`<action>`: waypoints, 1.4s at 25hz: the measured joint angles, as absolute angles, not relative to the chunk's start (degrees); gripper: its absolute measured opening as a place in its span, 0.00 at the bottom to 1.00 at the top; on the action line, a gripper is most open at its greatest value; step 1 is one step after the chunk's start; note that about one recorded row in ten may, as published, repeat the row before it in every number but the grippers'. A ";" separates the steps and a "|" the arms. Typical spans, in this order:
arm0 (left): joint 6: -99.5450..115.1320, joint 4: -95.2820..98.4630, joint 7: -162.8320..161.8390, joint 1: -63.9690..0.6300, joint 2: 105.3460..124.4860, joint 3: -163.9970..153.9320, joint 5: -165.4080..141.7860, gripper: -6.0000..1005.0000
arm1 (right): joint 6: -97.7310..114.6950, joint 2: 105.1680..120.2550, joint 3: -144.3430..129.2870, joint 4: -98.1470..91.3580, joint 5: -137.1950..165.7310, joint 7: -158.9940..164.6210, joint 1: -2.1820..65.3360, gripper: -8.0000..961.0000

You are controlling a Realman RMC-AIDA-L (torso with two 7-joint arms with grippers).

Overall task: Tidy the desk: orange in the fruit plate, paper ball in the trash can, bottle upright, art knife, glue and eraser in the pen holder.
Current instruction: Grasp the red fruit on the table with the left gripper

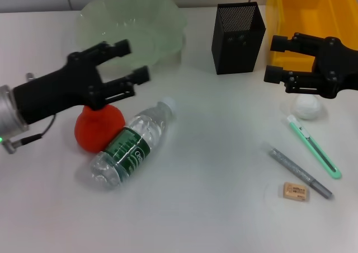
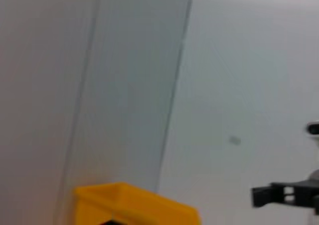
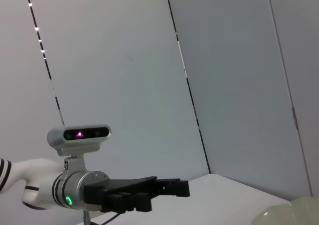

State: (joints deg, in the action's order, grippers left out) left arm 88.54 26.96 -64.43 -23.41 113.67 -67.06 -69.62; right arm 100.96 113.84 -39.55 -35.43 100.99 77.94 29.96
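Head view: the left gripper (image 1: pixel 127 60) is being held with jaws spread wide and empty, and the orange (image 1: pixel 99 127) is lying just below and behind them, touching the toppled bottle (image 1: pixel 131 144), whose long axis is running diagonally. The right gripper (image 1: pixel 276 58), likewise wide, is being held above the paper ball (image 1: pixel 308 106). Nothing is being seen inside the fruit plate (image 1: pixel 132 24), pen holder (image 1: pixel 238 37) or yellow trash can (image 1: pixel 296 18).

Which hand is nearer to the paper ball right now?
Right. The right hand hovers open well above and beside the paper ball, in front of the yellow bin. The left hand is far across the desk, open over the orange.
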 joint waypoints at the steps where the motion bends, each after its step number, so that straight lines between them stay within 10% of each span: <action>1: 88.29 26.96 -64.45 -23.18 113.52 -67.00 -69.61 0.76 | 100.95 113.83 -39.55 -35.37 100.99 77.94 29.97 0.85; 35: 68.97 25.13 -67.75 -18.11 114.08 -67.19 -75.86 0.72 | 100.48 113.90 -39.55 -35.06 102.40 77.24 30.49 0.85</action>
